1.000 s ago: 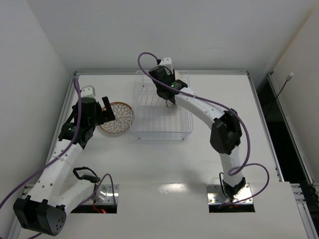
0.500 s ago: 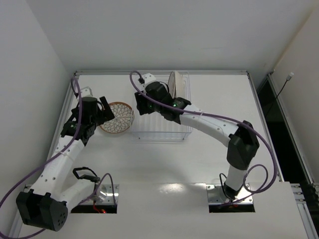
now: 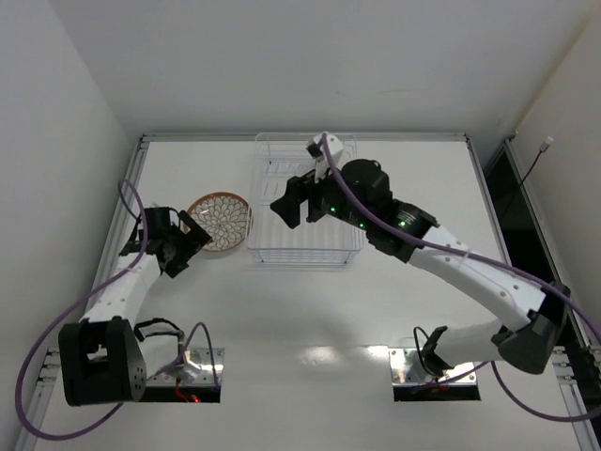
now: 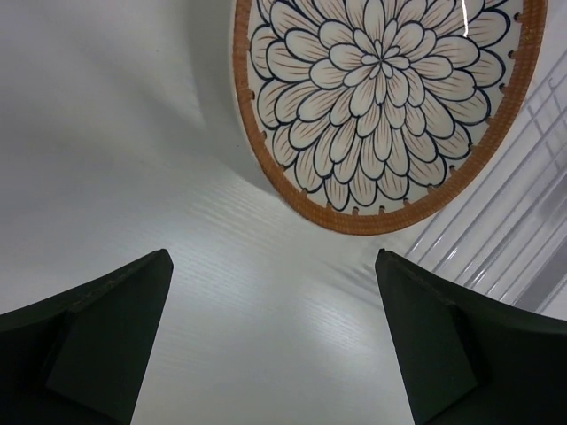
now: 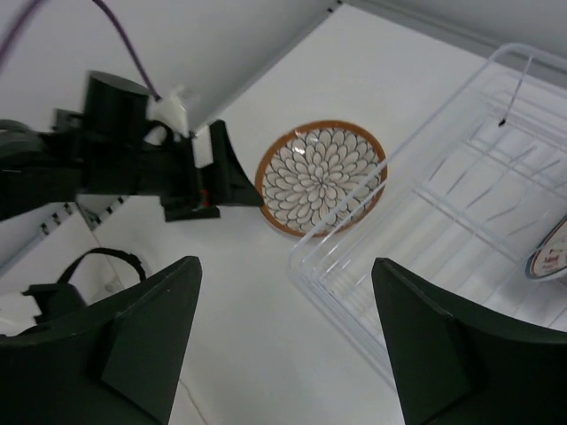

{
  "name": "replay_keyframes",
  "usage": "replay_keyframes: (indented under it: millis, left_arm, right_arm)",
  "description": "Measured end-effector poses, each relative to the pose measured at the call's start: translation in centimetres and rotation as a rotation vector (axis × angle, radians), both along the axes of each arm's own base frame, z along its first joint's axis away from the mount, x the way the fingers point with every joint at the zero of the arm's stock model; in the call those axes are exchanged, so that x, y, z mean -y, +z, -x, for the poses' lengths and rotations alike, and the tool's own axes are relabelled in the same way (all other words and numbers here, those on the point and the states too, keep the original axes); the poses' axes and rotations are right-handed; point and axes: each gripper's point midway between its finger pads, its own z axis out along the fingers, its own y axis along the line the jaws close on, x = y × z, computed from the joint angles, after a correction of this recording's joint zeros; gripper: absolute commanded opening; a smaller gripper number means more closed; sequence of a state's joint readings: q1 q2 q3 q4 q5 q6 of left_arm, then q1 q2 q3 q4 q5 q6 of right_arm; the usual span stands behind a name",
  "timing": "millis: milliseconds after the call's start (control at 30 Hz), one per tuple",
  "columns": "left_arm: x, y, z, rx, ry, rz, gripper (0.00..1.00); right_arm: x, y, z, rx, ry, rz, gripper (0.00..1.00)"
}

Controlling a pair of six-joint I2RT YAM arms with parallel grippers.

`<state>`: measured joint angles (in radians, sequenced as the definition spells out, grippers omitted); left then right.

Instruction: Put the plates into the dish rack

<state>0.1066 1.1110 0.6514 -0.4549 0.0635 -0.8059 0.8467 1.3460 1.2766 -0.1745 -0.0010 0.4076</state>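
Petal-pattern plate (image 3: 220,222) flat on the worktop (image 3: 310,301), just left of the dish rack (image 3: 305,249), left hand (image 4: 273,258) open near it, right hand (image 5: 285,263) open, empty, over the rack, another plate (image 5: 549,248) partly visible inside.

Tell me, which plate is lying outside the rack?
The petal-patterned plate, flat on the table left of the dish rack; the other visible plate sits inside it.

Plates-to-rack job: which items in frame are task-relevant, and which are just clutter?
Job:
- petal plate, lying flat just left of the rack
- dish rack
- second plate, inside the rack, only partly in view
- left end effector, open, facing the petal plate

Not job:
- purple cable
- metal base plate
No other loose items visible.
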Motion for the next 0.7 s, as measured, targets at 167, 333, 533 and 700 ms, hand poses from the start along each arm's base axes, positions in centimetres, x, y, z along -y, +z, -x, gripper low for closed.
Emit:
replay_keyframes:
  millis: [167, 333, 533, 700]
  left_arm:
    - [0.6, -2.4, -1.4, -0.05, 0.039, 0.067, 1.0]
    - [0.5, -3.1, -2.7, -0.027, 0.095, 0.09, 0.9]
    - [0.5, -3.9, -4.8, 0.025, 0.137, 0.112, 0.74]
    - [0.4, -5.4, -6.4, 0.029, 0.156, 0.122, 0.74]
  right_arm:
    - [1.0, 3.0, 0.6, 0.058, -0.002, -0.061, 0.81]
    - [2.1, 0.6, 1.0, 0.039, -0.012, -0.031, 0.92]
    - [3.8, 0.1, 1.3, 0.048, -0.047, -0.022, 0.93]
    - [7.1, 1.7, 1.6, 0.09, -0.144, -0.047, 0.98]
